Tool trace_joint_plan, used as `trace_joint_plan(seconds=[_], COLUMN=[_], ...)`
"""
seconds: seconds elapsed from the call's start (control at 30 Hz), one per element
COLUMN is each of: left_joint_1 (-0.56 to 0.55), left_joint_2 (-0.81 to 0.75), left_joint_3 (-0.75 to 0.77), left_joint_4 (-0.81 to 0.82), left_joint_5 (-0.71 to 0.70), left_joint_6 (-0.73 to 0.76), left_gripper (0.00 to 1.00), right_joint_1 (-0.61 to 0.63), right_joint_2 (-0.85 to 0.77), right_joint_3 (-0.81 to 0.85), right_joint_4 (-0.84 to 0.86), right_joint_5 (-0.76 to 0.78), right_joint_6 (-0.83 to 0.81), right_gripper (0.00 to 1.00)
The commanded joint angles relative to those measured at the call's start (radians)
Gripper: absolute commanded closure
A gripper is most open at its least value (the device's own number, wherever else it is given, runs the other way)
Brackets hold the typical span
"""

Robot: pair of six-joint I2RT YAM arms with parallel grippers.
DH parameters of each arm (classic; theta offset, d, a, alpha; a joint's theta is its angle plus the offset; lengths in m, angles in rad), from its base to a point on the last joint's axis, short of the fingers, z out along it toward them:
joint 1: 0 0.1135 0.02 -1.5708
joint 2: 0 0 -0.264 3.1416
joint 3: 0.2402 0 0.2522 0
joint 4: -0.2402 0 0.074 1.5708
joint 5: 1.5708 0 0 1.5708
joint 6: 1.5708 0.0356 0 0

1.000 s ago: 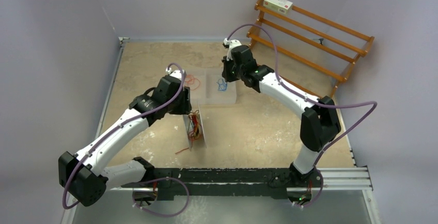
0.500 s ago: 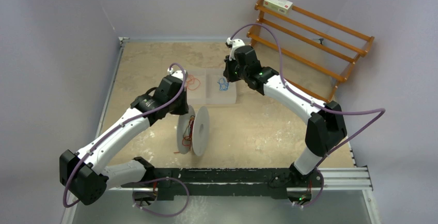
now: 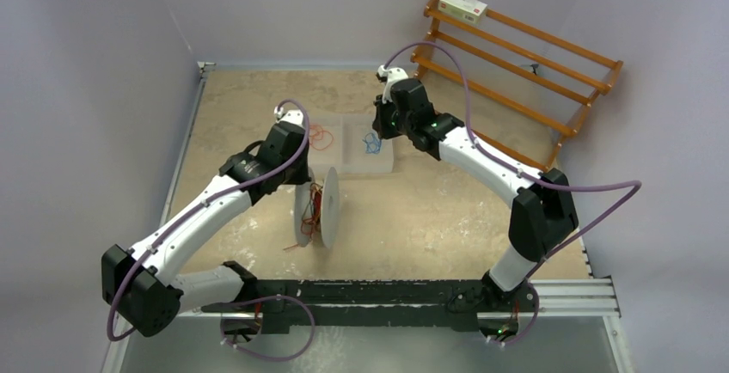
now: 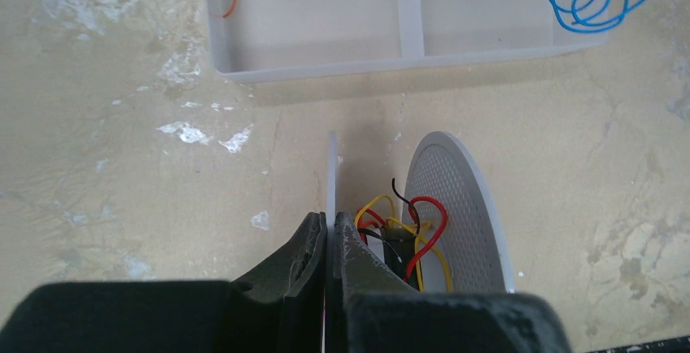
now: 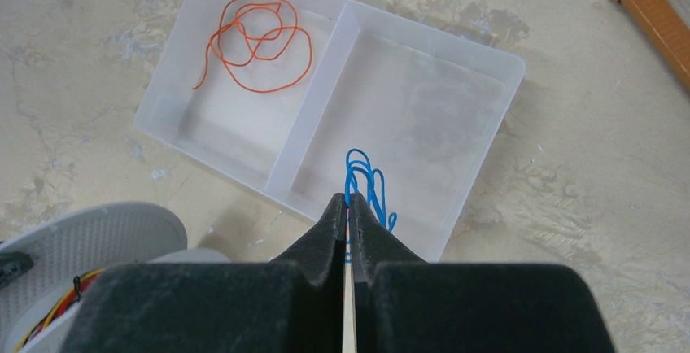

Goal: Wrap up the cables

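Spool (image 4: 464, 207) stands on edge on the worktop (image 4: 122, 166), left fingers (image 4: 320, 231) shut on its left flange. The right fingers (image 5: 342, 211) are closed, apparently pinching the blue cable (image 5: 366, 178) above the right compartment of the tray (image 5: 521, 68). The orange cable (image 5: 256, 40) lies in the left one. Step judged: fetching blue. Next: carry it to the spool without snagging.

Bolted side by side at the near edge of the tabletop. For the left arm (image 3: 206, 214): angled out low toward the near-left corner, then folded back up toward the middle, wrist tipped downward. At the left gripper (image 4: 328, 227) — pinched shut on the thin rim of a white spool (image 4: 464, 207), with dark fingers (image 4: 305, 243) almost meeting. For the right arm (image 3: 481, 158): upright near the right edge, bent sharply at the elbow, stretched toward the far middle. At the right gripper (image 5: 347, 202) — pressed fully together, pointing down.
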Motion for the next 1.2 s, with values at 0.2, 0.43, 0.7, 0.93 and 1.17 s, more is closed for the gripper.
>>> trace_joint_plan(seconds=[0.2, 0.43, 0.7, 0.93, 1.17], left_joint_1=[-0.003, -0.002, -0.002, -0.002, -0.003], left_joint_2=[0.056, 0.078, 0.058, 0.08, 0.079], left_joint_3=[0.121, 0.084, 0.042, 0.033, 0.033], left_joint_4=[0.07, 0.15, 0.218, 0.221, 0.219], left_joint_5=[-0.13, -0.147, -0.186, -0.195, -0.169], left_joint_6=[-0.014, -0.032, -0.059, -0.05, -0.054], left_gripper=[1.0, 1.0, 1.0, 1.0, 0.83], right_joint_1=[-0.001, -0.001, -0.001, -0.001, -0.001], right_joint_2=[-0.062, -0.07, -0.079, -0.084, -0.084], right_joint_3=[-0.027, -0.038, -0.044, -0.045, -0.051], right_joint_4=[0.047, 0.047, 0.045, 0.043, 0.043], right_joint_5=[-0.006, 0.0, 0.004, 0.006, 0.002], right_joint_6=[0.016, 0.017, 0.019, 0.019, 0.02], right_gripper=[1.0, 1.0, 1.0, 1.0, 1.0])
